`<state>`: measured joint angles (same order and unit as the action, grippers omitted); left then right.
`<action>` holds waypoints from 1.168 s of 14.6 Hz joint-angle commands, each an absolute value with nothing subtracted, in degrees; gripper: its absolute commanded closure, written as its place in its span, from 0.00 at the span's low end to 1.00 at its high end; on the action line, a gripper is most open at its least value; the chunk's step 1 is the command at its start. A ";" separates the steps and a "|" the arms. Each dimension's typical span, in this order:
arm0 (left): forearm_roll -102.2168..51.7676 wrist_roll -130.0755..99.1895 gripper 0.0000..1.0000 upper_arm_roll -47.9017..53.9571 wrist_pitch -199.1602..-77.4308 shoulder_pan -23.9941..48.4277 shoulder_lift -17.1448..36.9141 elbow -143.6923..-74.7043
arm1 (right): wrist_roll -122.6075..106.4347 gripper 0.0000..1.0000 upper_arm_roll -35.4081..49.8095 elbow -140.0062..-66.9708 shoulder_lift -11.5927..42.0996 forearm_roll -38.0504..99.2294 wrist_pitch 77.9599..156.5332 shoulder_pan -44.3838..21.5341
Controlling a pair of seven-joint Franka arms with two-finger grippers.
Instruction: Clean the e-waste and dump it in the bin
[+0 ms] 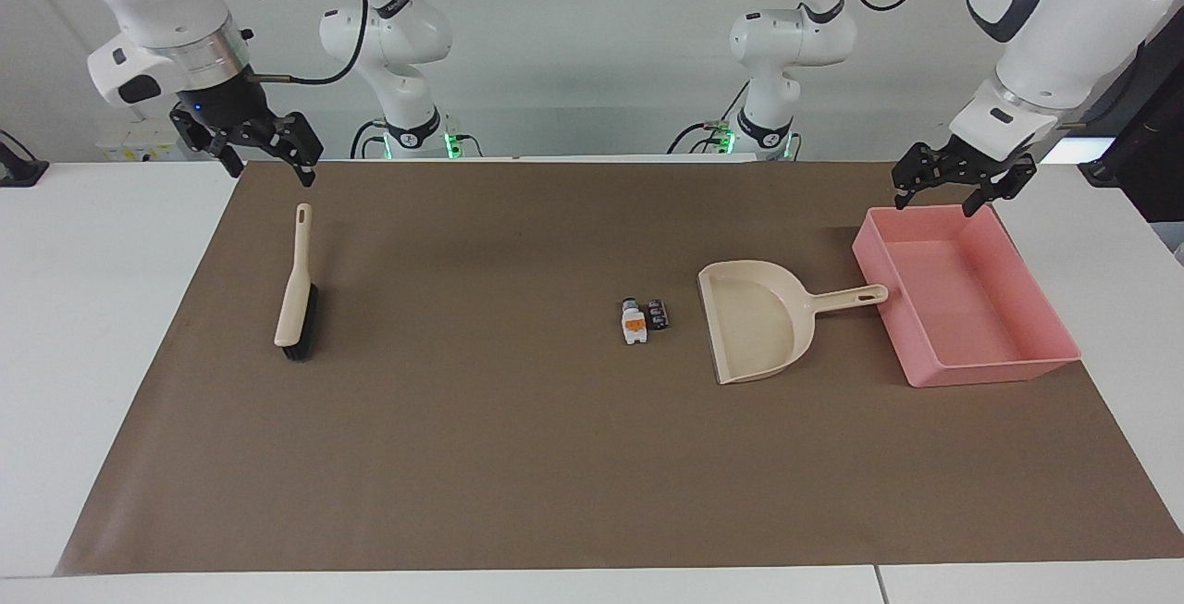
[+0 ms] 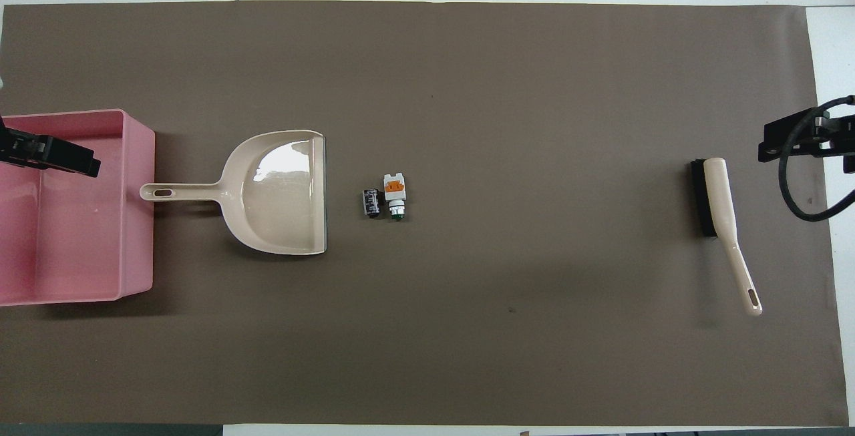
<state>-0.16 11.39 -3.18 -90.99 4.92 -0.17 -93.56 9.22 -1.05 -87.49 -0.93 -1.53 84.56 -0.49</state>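
The e-waste lies mid-mat: a white bit with an orange patch (image 1: pixel 633 322) and a smaller black chip (image 1: pixel 658 314) touching beside it; both also show in the overhead view, the white bit (image 2: pixel 394 192) and the black chip (image 2: pixel 371 203). The pink bin (image 1: pixel 994 368) stands at the left arm's end and shows from overhead too (image 2: pixel 137 222). My left gripper (image 1: pixel 936 202) hangs open and empty over the bin's half farther from the robots. My right gripper (image 1: pixel 268 167) hangs open and empty above the mat's edge near the brush handle (image 2: pixel 811 139).
A beige dustpan (image 1: pixel 754 322) (image 2: pixel 280 192) lies between the e-waste and the bin, its mouth toward the e-waste and its handle toward the bin. A beige brush with black bristles (image 1: pixel 296 299) lies at the right arm's end (image 2: pixel 718 202). A brown mat (image 1: pixel 518 456) covers the table.
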 commanded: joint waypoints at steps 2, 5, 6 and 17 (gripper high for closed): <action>-0.97 11.87 0.02 -3.08 -91.58 4.48 -2.20 -96.07 | 7.56 0.01 -0.53 -87.98 -1.23 -1.41 84.37 0.17; -0.97 11.95 0.02 -3.08 -91.58 4.40 -2.20 -96.15 | 7.65 0.01 -0.53 -87.98 -1.23 -1.41 84.29 0.09; -0.97 11.95 0.02 -3.08 -91.67 4.48 -2.20 -96.15 | 7.65 0.01 -0.53 -87.98 -1.23 -1.41 84.29 0.09; -0.70 39.59 0.02 -3.08 -103.44 4.66 -4.13 -104.23 | 7.47 0.01 -0.62 -90.17 -2.29 -1.41 84.90 0.26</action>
